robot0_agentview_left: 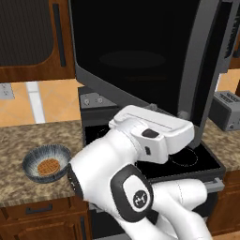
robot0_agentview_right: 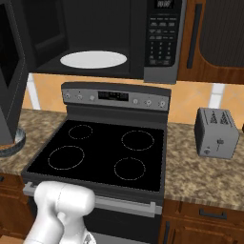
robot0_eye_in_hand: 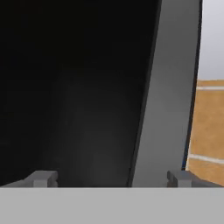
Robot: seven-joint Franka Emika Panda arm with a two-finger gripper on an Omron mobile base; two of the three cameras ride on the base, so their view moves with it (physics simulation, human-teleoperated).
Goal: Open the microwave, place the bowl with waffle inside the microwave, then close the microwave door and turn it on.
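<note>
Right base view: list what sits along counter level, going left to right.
Open microwave door → bowl peeking out beneath the door → stove → toaster.

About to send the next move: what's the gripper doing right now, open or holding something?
Gripper: open, holding nothing; its fingertips stand wide apart, facing the swung-out microwave door.
</note>
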